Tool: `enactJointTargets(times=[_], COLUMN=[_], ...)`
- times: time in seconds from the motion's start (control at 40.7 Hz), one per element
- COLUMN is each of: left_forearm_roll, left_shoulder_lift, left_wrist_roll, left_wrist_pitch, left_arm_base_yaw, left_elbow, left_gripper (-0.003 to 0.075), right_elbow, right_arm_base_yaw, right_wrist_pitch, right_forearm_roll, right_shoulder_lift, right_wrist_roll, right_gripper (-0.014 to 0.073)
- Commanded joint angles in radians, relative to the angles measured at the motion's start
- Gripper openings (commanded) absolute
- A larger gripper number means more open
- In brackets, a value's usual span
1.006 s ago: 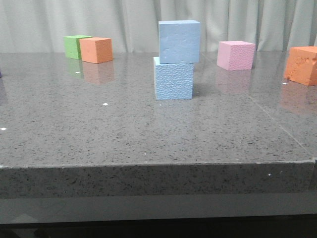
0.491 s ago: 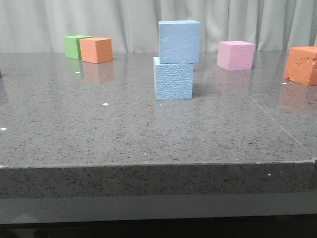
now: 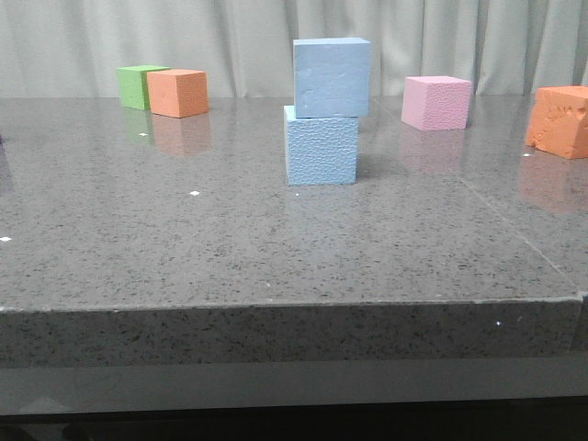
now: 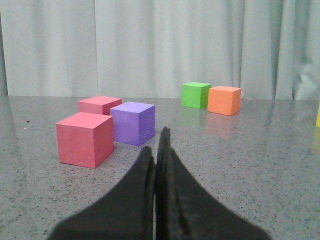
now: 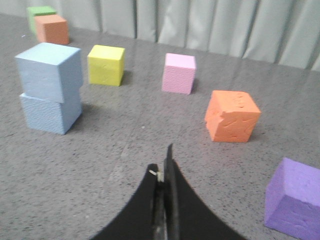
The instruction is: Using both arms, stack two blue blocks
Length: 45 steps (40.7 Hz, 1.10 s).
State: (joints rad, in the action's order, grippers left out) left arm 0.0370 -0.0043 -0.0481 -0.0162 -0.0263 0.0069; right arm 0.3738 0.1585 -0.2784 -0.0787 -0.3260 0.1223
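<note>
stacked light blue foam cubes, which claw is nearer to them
Right. The right claw has the stacked light blue foam cubes in its view, apart from them, shut. The left claw's view shows no blue cubes.

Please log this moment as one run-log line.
smooth blue block on pebbly blue block | left fingers shut, empty | right fingers shut, empty

Tabletop (image 3: 230, 239): speckled grey stone-look slab, polished, glossy enough to mirror the cubes standing on it.

Upper blue block (image 3: 332, 77): matt foam, fairly smooth faces.

Lower blue block (image 3: 321, 145): matt foam, pebbly skin.

Pink cube (image 3: 437, 102): matt foam, finely grained.

Orange cube at the right edge (image 3: 559, 120): matt foam, rough and dented.

Red cube (image 4: 84, 138) and purple cube (image 4: 133, 122): matt foam, even faces.

My left gripper (image 4: 155, 150) and my right gripper (image 5: 162, 167): fingers black, matt, look like rubber or plastic.

Curtain (image 3: 230, 41) beyond the far edge: pale cloth, matt, pleated.
</note>
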Motion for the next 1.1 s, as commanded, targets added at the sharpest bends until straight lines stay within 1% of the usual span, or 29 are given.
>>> enactJointTargets(times=[0.0, 0.147, 0.295, 0.368, 0.466, 1.08], left_forearm_roll=[0.001, 0.001, 0.001, 0.001, 0.001, 0.001], left_shoulder_lift=[-0.020, -0.020, -0.020, -0.020, -0.020, -0.018], left_wrist_roll=[0.000, 0.000, 0.000, 0.000, 0.000, 0.000], left_wrist_pitch=[-0.076, -0.076, -0.076, -0.076, -0.076, -0.076], left_arm_base_yaw=[0.007, 0.007, 0.007, 0.007, 0.007, 0.007], left_elbow=[0.002, 0.002, 0.002, 0.002, 0.002, 0.002], left_gripper=[-0.0020, -0.0020, -0.0020, -0.0020, -0.0020, -0.0020], right_elbow=[-0.088, -0.255, -0.398, -0.391, -0.396, -0.396], right_arm_base_yaw=[-0.027, -0.063, -0.078, -0.087, -0.106, -0.110], right_wrist_pitch=[0.210, 0.345, 0.450, 0.384, 0.347, 0.331], right_forearm_roll=[0.008, -0.006, -0.006, -0.006, -0.006, -0.017], right_shoulder_lift=[0.062, 0.170, 0.253, 0.296, 0.361, 0.356], right_wrist_roll=[0.012, 0.011, 0.011, 0.010, 0.010, -0.001], right_gripper=[-0.0069, -0.0069, -0.0069, -0.0069, -0.0069, -0.0069])
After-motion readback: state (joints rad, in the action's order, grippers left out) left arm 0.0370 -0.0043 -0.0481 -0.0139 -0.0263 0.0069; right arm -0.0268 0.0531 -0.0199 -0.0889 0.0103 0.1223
